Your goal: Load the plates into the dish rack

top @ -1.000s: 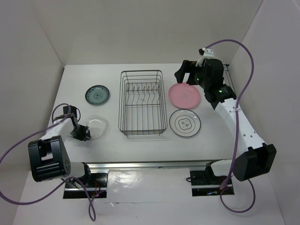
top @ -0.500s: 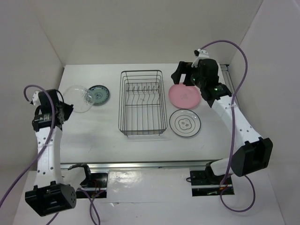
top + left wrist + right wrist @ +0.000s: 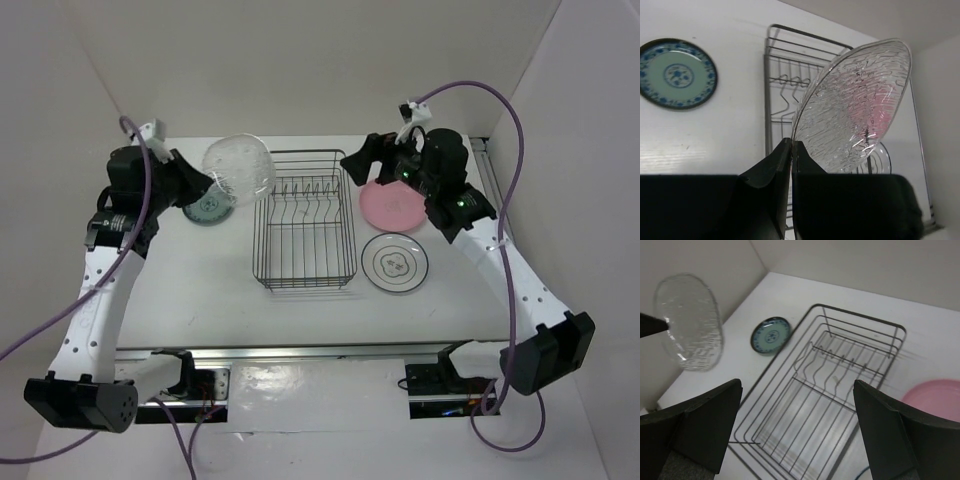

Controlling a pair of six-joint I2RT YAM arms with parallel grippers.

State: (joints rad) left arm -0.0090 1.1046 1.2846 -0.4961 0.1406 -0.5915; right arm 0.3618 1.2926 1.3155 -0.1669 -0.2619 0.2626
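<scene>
- The left gripper (image 3: 203, 181) is pinched tight on the rim of the clear glass plate (image 3: 238, 170). In the left wrist view its two fingers (image 3: 782, 165) meet on the plate's lower edge.
- The glass plate (image 3: 855, 105) is lifted clear of the table (image 3: 200, 290) and stands tilted on edge. In the overhead view it overlaps the far left corner of the dish rack (image 3: 305, 240).
- From the right wrist camera the glass plate (image 3: 690, 322) appears in the air to the left of the rack (image 3: 840, 390).
- The right gripper (image 3: 368, 168) has its jaws spread wide and holds nothing. It hangs above the far right side of the rack, next to the pink plate (image 3: 395, 205).
- The rack sits in the middle of the table with no plate between its prongs (image 3: 790, 85).
- The dark teal plate (image 3: 205, 212) lies flat on the table to the left of the rack, toward the far side. The left gripper and the glass plate partly cover it in the overhead view.
- The pink plate lies flat just right of the rack's far half.
- The white plate with black rings (image 3: 395, 262) lies flat just nearer than the pink plate, beside the rack's near right corner.
</scene>
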